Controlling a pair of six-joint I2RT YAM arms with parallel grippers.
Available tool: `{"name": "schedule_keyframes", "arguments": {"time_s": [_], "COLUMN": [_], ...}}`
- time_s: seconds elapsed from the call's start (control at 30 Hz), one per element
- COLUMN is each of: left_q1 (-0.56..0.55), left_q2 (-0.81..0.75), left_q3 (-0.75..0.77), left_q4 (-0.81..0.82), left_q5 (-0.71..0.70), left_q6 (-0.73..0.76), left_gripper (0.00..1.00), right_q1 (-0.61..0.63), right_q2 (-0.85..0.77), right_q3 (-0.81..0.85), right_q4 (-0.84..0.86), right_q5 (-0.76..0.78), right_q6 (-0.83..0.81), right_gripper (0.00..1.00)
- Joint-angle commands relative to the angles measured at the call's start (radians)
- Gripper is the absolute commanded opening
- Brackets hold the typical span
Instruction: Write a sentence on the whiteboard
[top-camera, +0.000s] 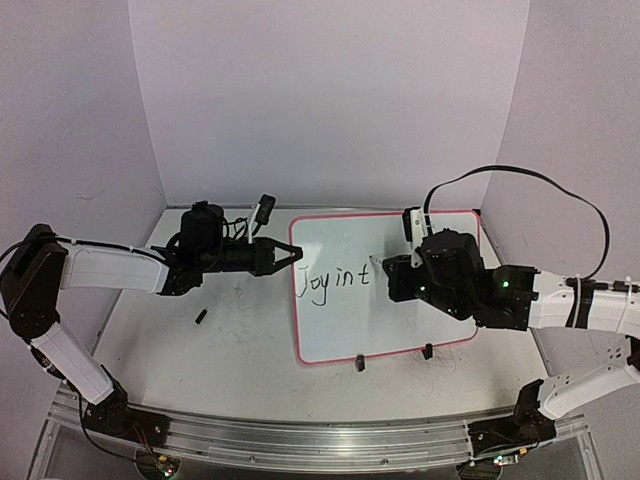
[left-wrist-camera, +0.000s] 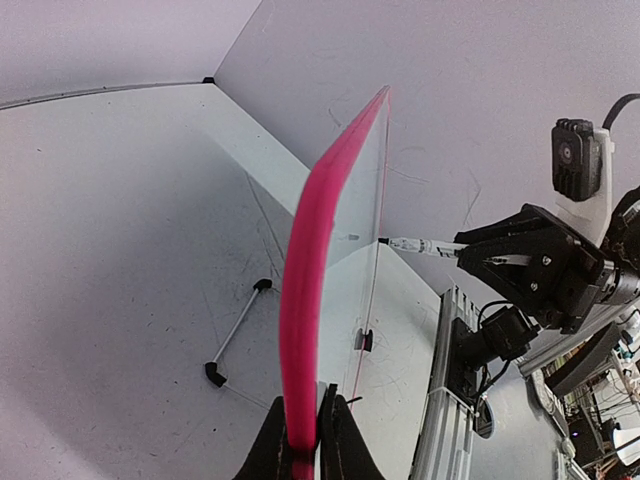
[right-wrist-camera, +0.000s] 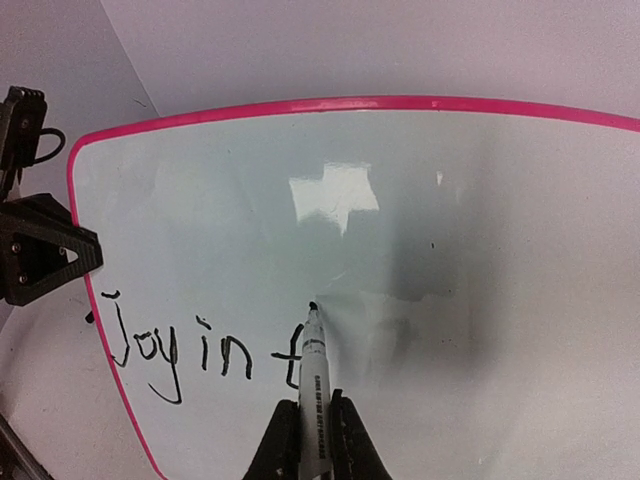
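though stiff and propped up at the middle of the desk (top-camera: 230, 330), seems light and slick enough to skate: pin the whiteboard (top-camera: 400, 320) by its pink rim, with left jaws shut on it. right jaws clamped around a marker (right-wrist-camera: 313, 370), tip on the face.

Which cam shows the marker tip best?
Right wrist: the white black-tipped marker pen sits dead centre between the fingers, tip at the pink-bordered white whiteboard. Left wrist shows it small, side-on; top external barely shows it.
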Motion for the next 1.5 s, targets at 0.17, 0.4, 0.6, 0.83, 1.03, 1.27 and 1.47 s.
{"name": "schedule_keyframes", "arguments": {"time_s": [0.17, 0.4, 0.6, 0.83, 1.03, 1.27, 1.47], "left_q1": [0.003, 0.003, 0.002, 0.003, 0.003, 0.004, 0.003], "left_q2": [-0.015, -0.013, -0.014, -0.015, -0.015, -0.019, -0.016], "left_q3": [0.008, 0.006, 0.007, 0.008, 0.01, 0.009, 0.008], "left_q4": [-0.005, -0.005, -0.005, -0.005, -0.005, -0.005, -0.005], "left_q5": [-0.063, -0.065, -0.066, -0.067, -0.065, -0.067, -0.066], "left_q6": [0.014, 0.015, 0.015, 0.014, 0.014, 0.014, 0.012], "left_gripper": [0.0, 0.0, 0.0, 0.0, 0.0, 0.0, 0.0], "right_q1": [0.0, 0.001, 0.0, 0.001, 0.001, 0.0, 0.0], "right_q2": [0.002, -0.027, -0.036, -0.01, 0.001, 0.01, 0.011], "right_q3": [0.008, -0.013, -0.028, -0.012, -0.003, -0.01, -0.012], "right_q4": [0.012, 0.002, -0.014, -0.017, -0.013, -0.019, -0.049], "right_q5": [0.02, -0.006, 0.012, 0.015, 0.028, 0.039, 0.044], "right_q6": [0.005, 0.009, 0.027, 0.03, 0.027, 0.04, 0.05], "right_gripper": [0.0, 0.0, 0.0, 0.0, 0.0, 0.0, 0.0]}}
